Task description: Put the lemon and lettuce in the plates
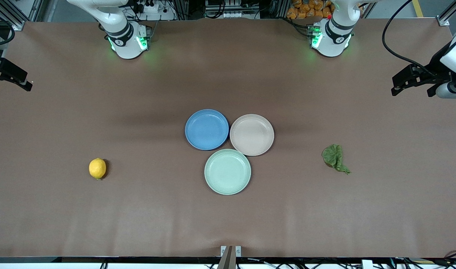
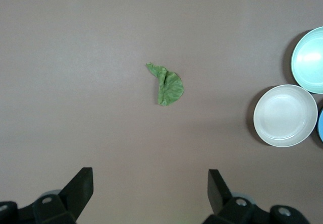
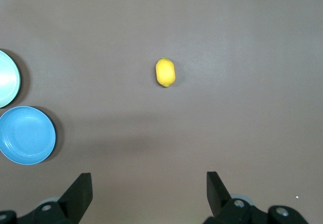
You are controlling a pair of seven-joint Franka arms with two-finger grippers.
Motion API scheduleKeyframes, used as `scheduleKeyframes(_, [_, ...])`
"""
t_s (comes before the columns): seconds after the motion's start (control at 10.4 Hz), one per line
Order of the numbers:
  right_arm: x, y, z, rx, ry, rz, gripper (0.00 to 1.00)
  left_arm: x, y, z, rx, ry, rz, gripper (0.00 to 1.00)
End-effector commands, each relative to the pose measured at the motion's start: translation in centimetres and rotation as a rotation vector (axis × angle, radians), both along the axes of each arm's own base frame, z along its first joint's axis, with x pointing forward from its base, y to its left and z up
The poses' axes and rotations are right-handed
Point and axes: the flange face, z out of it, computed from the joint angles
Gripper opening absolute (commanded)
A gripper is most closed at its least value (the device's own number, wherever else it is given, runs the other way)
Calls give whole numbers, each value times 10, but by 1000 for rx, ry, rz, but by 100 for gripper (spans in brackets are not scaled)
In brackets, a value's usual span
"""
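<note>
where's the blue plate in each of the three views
Front view: the round shallow blue plate sits mid-table, touching the pale beige-pink plate, with the mint-green plate nearer the camera.
Left wrist view: only a blue sliver at the frame edge, beside the beige-pink plate.
Right wrist view: whole plate at the frame edge.
Shared landmark: the mint-green plate, visible in all three views.

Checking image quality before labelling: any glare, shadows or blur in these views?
Front view: green glow on the table beside both arm bases, soft shadow by the lemon. Left wrist view: glare whitens the beige plate; lettuce sharp. Right wrist view: faint shadow band under the lemon; blue plate evenly lit.
</note>
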Motion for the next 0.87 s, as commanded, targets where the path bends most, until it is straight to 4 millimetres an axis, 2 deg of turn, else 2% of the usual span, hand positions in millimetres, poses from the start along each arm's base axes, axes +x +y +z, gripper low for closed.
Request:
scheduleKeyframes(0.0, [-1, 0, 4, 4, -3, -15, 100, -2, 3, 2, 18, 6, -26, 100])
scheduleKeyframes(0.1, [-1, -1, 4, 4, -3, -17, 100, -1, 5, -2, 18, 14, -17, 100])
scheduleKeyframes(0.29, [-1, -1, 3, 4, -2, -17, 100, 13, 15, -33, 1, 70, 6, 100])
scheduleKeyframes(0.39, [-1, -1, 3, 4, -2, -17, 100, 17, 13, -47, 2, 87, 8, 100])
scheduleKeyframes(0.77, [2, -1, -2, 2, 4, -16, 100, 16, 7, -131, 16, 78, -6, 100])
